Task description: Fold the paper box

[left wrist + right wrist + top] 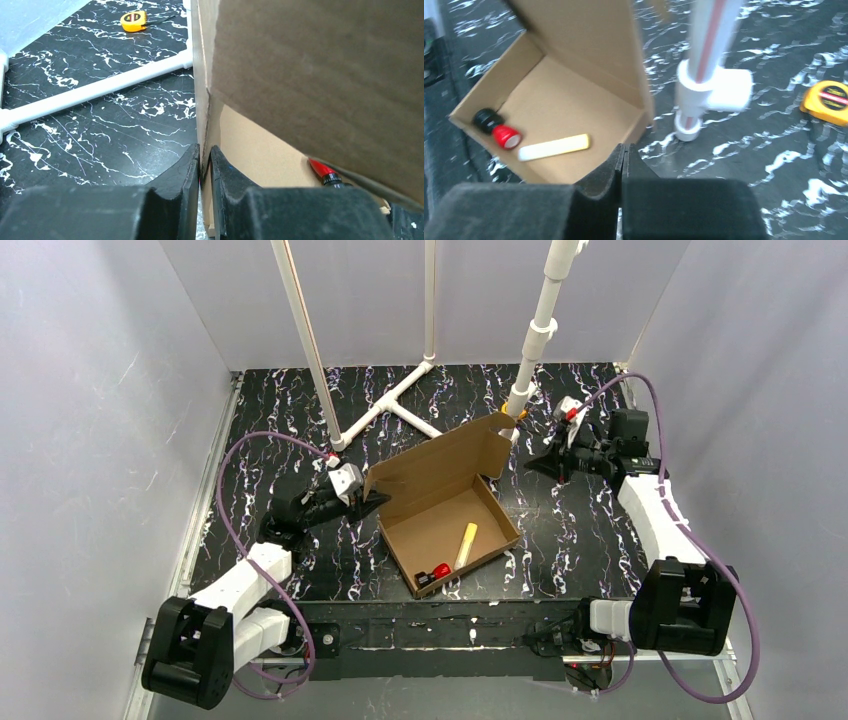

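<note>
The paper box (430, 525) is brown corrugated cardboard and sits mid-table as a shallow open tray. Its lid (445, 455) stands raised along the far side. My left gripper (368, 498) is at the box's left corner. In the left wrist view this gripper (204, 156) is shut on the thin upright side wall (202, 90), one finger outside and one inside. My right gripper (542, 464) hovers to the right of the lid, apart from the box. Seen from the right wrist, it (622, 149) is shut with nothing between its fingers.
Inside the box lie a pale yellow stick (466, 544) and a red-and-black item (434, 574). A white PVC pipe frame (400, 400) stands at the back, one post (704, 75) close to the box's right corner. A yellow tape measure (827, 98) lies beyond it.
</note>
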Controlling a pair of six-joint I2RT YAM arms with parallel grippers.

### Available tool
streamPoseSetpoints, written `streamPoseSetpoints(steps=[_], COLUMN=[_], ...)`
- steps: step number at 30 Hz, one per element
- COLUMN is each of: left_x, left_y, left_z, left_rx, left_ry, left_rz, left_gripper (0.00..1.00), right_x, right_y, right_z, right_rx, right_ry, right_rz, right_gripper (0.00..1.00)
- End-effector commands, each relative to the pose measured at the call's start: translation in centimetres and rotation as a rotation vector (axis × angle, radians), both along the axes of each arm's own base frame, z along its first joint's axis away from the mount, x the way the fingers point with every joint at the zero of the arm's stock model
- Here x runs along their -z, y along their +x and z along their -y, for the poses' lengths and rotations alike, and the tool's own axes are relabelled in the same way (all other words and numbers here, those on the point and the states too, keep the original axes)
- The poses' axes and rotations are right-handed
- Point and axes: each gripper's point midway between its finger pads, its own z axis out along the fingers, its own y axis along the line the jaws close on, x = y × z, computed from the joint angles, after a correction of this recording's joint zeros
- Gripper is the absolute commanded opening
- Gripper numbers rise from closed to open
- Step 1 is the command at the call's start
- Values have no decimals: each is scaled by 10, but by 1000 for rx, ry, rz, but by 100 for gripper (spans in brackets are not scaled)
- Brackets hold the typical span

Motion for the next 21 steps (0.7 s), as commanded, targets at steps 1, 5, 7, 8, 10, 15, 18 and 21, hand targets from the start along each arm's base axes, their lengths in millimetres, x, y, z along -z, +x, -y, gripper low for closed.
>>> streamPoseSetpoints(steps=[1,5,7,8,10,15,18,21], left_x=[-4,-4,-5,-5,-6,-5,-5,-5], left_y=[-5,-9,-10,-10,-12,-13,-13,-13], left_z=[3,7,7,7,8,10,9,9], left_rx=[57,95,103,104,110,127,124,122], left_ry=[23,13,10,10,8,4,4,6], left_rz=[51,28,30,30,28,14,11,17], left_gripper=[0,0,0,0,0,0,0,0], right_x=[-11,3,8,9,11,13,9,6], right_y=[45,54,54,54,52,45,42,38], right_z=[17,4,-7,-11,-20,-34,-34,-29], right_rx=[251,303,301,299,277,212,177,126], right_ry=[17,38,56,67,87,119,98,49], right_rz=[25,8,-2,-3,-10,-19,-7,11], right_gripper=[1,1,1,1,1,1,1,1])
